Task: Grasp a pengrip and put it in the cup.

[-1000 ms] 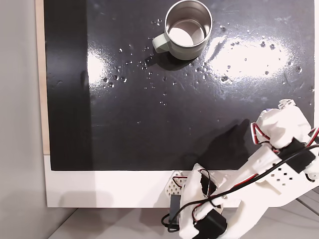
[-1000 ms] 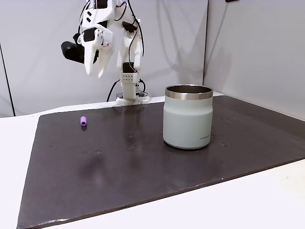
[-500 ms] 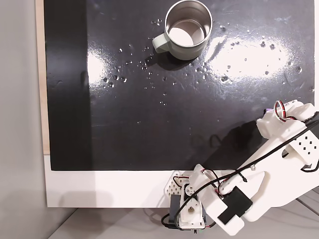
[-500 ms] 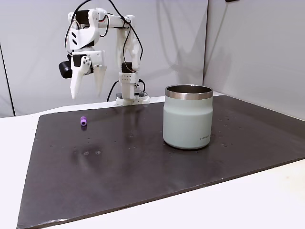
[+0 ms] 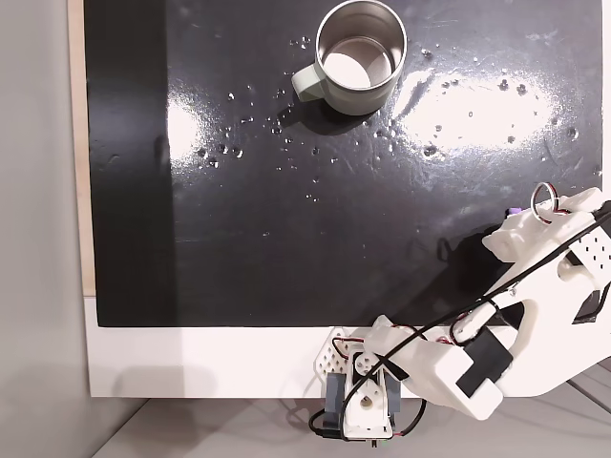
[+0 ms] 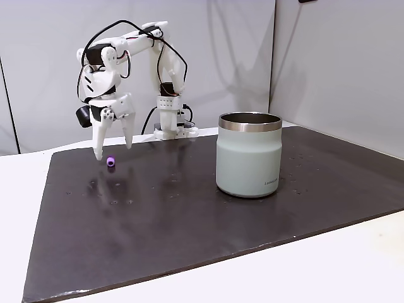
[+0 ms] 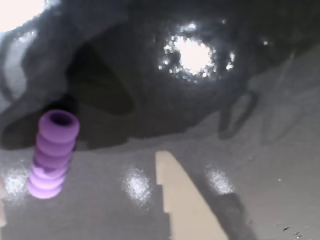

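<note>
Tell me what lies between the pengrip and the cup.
Nothing but bare dark mat, seen in a fixed view, separates the pengrip from the cup.

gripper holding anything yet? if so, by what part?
Nothing held. The gripper is open, jaws spread, poised over the pengrip, which lies free on the black mat, untouched in the wrist view.

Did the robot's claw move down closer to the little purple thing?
Yes. In a fixed view the claw has come down from well above the dark mat to just over it, its open fingers astride the pengrip.
</note>
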Controlling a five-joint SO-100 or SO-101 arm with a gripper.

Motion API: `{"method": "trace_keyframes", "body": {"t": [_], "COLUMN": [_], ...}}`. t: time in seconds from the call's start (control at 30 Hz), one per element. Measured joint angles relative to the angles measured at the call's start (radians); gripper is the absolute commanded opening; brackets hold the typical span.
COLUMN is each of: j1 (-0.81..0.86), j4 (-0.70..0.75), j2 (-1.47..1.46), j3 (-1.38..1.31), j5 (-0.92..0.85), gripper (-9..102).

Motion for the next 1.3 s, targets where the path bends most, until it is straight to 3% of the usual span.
{"method": "trace_keyframes", "body": {"t": [0.27, 0.5, 0.9, 1.3], "j1": [0.017, 0.017, 0.017, -0.026], "j4": [-0.032, -0.071, -0.034, 0.183], "j2": [-0.094, -0.133, -0.193, -0.009], "j3": [-0.041, -0.094, -0.149, -0.348], "j5": [0.0, -0.011, -0.026, -0.026], "gripper": [25, 0, 0, 0]}}
